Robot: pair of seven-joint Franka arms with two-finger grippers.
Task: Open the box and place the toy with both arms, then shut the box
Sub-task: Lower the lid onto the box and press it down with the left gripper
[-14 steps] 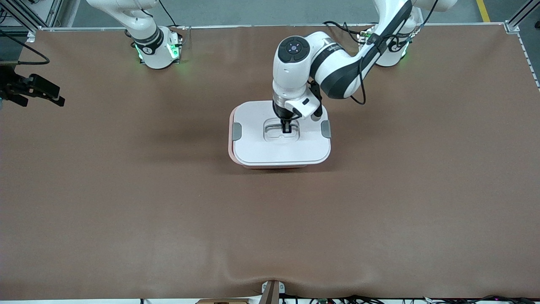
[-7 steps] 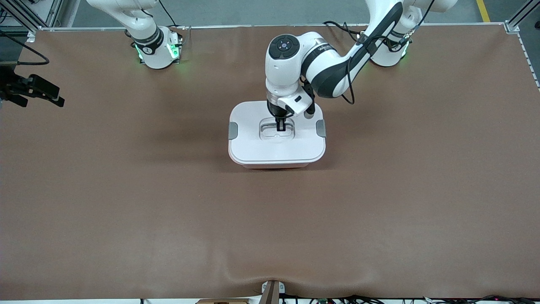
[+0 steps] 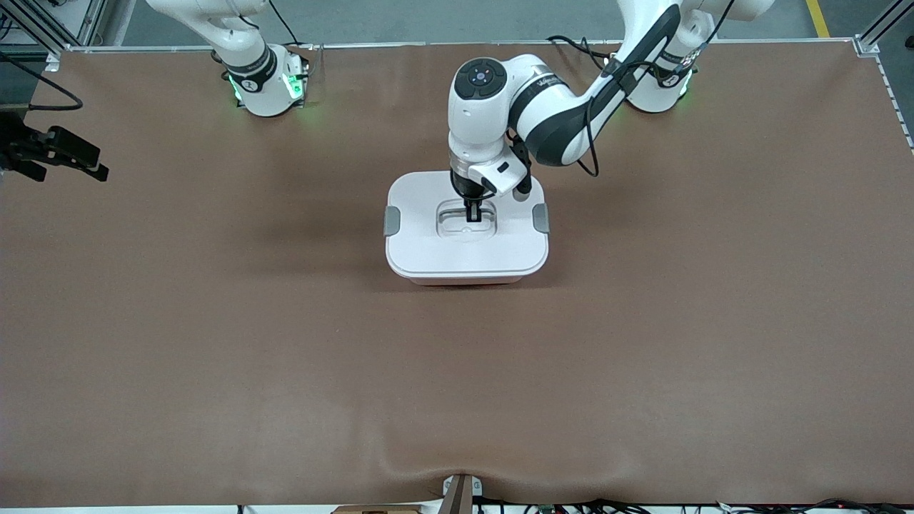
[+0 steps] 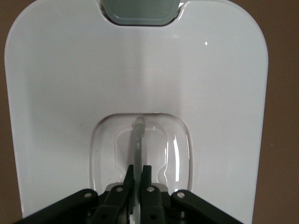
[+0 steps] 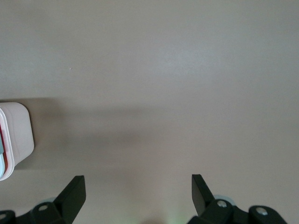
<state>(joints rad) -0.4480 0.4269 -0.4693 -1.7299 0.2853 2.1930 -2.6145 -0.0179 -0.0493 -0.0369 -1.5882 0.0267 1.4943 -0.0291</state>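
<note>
Right gripper [image 3: 57, 153] first: it hangs off at the right arm's end of the bench [image 3: 214, 343], above the brown surface, and that arm just waits there. Its wrist view shows the two black fingers [image 5: 74, 193] spread wide with only bare bench between them, plus a corner of the box [image 5: 14, 140] peeking in at the edge of the shot, well apart from it.

Moving across, the box [image 3: 468, 275] sits around the middle of the bench, with a sliver of pink tub showing under the white lid [image 3: 428, 250]. The lid lies on top of the tub, with one grey clip [image 3: 391, 220] at the end toward the right arm and another grey clip [image 3: 541, 218] at the end toward the left arm.

Left gripper [image 3: 472, 214] reaches straight down into the recessed centre handle [image 3: 465, 227] of the lid. From the left wrist view, its fingers [image 4: 127, 179] are pressed in close, pinching the thin upright handle bar [image 4: 138, 144] in the clear recess.

Can't see the toy anywhere, and the lid blocks any look inside.
</note>
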